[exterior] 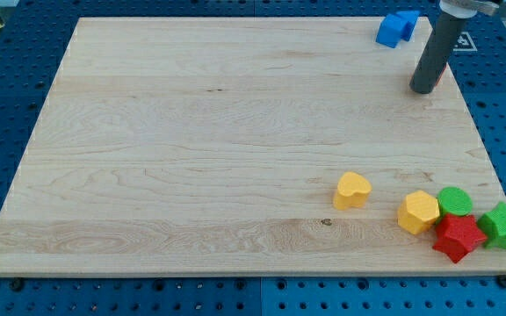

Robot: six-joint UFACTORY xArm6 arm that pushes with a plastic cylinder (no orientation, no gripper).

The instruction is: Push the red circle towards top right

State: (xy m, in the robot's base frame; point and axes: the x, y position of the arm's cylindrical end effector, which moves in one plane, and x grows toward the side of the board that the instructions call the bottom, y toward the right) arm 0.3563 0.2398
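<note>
On the wooden board, a yellow heart sits low down, and a blue block sits at the view's top. Next, a yellow hexagon touches a green circle and a red star, with a green star further right. The arm has no jaws, only a rod; the tip is near the top right, and the red circle is just a thin red edge peeking out beside it.

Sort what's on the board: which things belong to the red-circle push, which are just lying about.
Job: my tip; red sliver at its right, probably the red circle, mostly hidden behind the rod.
Lying about: blue blocks, yellow heart, yellow hexagon, green circle, red star, green star.
</note>
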